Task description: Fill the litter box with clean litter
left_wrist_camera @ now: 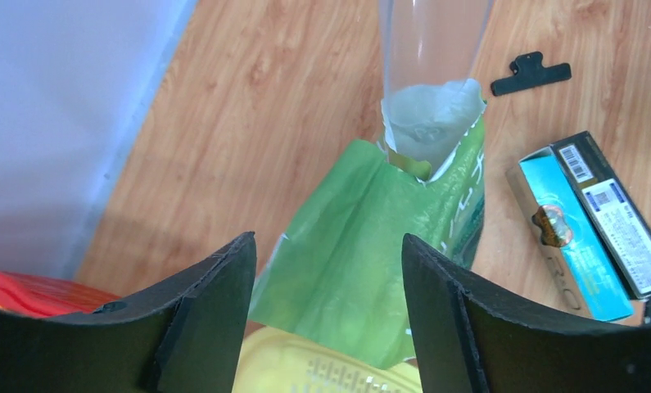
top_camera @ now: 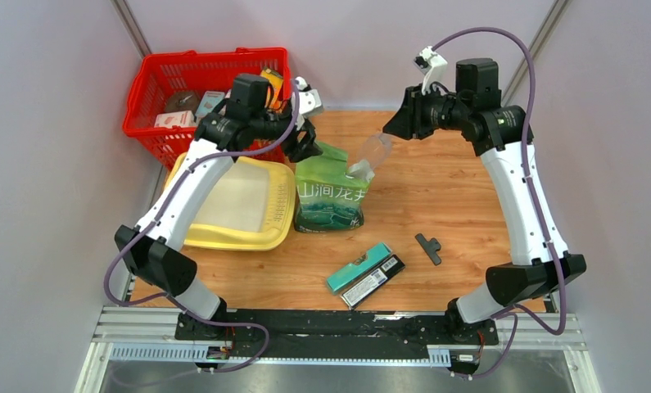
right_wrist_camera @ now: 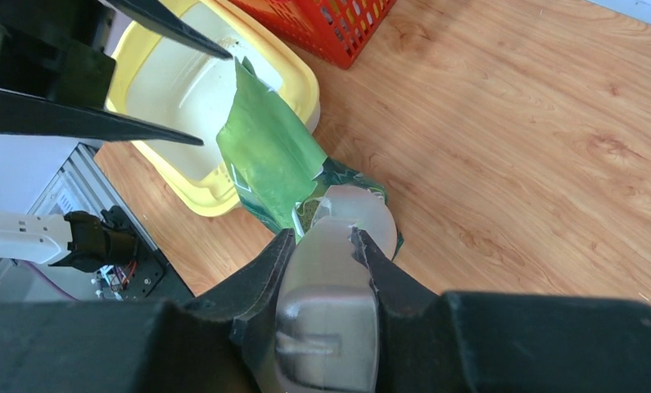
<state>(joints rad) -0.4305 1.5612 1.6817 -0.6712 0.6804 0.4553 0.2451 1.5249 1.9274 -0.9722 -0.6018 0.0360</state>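
Clamping scoop (top_camera: 372, 153) in right gripper (right_wrist_camera: 322, 237), tip inside bag (top_camera: 330, 196); left gripper (left_wrist_camera: 328, 246) spread over bag, box (top_camera: 232, 239) at 9 o'clock.

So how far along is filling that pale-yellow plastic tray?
Done: green printed bag open beside the pale-yellow litter box. In hand: right gripper holds the translucent plastic scoop in the bag's mouth; left gripper open at its flap. Left: every scoopful; box looks bare.

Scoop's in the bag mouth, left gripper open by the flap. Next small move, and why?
Probably close the left gripper on the raised flap of the green bag. Its fingers stand open at that flap, while the right gripper holds the scoop in the bag mouth; an unheld bag may tip when you dig.
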